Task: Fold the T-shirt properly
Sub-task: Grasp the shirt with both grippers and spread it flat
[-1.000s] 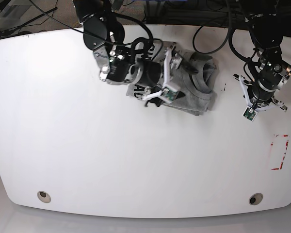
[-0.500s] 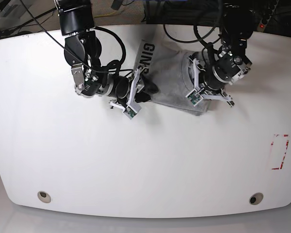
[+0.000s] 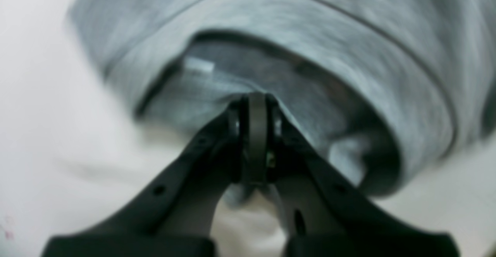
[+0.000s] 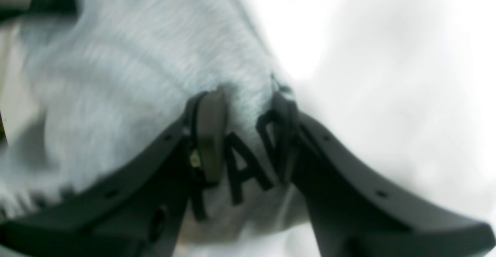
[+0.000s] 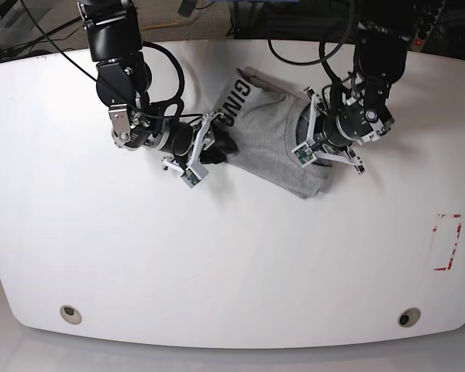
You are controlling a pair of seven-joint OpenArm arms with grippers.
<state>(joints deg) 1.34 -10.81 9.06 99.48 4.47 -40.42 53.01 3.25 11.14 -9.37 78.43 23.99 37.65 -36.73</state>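
T-shirt (image 5: 273,143) pinched by right hand (image 4: 242,127).

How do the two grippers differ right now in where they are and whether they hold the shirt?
The left gripper is fully shut and empty at the neck opening of the light heather-grey T-shirt; the right gripper is clamped with a visible gap, over a thicker bunch. The left grips nothing; the right grips the edge printed with dark block lettering. Only the right holds the shirt over the white table.
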